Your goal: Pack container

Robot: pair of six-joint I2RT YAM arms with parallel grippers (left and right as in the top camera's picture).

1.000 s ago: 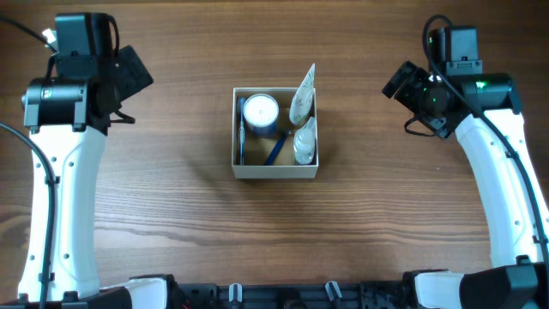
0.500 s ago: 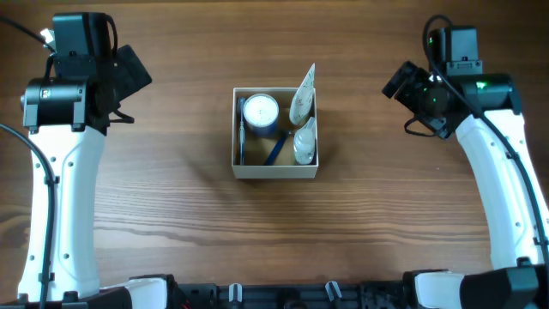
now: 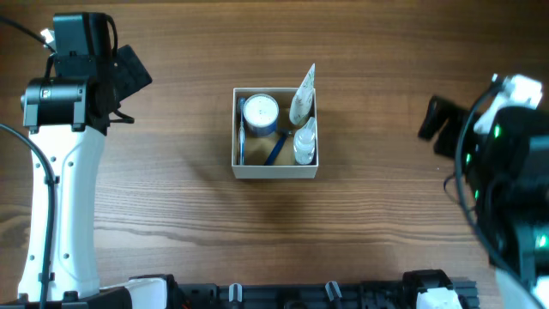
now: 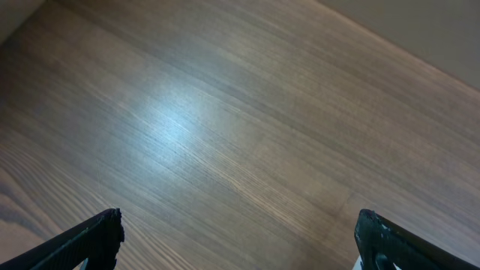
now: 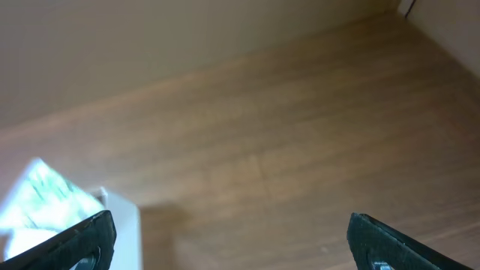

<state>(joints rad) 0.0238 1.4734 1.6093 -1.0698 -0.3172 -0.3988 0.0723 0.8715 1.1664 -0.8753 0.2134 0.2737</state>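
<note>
On the brown wood-grain table [image 3: 171, 215], the white right arm [image 3: 506, 154] has swung back toward the near right since half a second ago; the left arm [image 3: 64, 129] has not shifted. The right gripper [image 5: 231, 244] and left gripper [image 4: 240, 244] both show fingers spread apart, empty. The square white-walled cardboard container [image 3: 274, 171] sits mid-table, unmoved, holding toiletries [image 3: 260, 112]; packing looks finished.

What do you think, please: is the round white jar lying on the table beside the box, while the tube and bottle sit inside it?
Not quite: the overhead view shows the jar inside the box too, in its far left corner, not beside it. The tube and bottle do sit inside.
</note>
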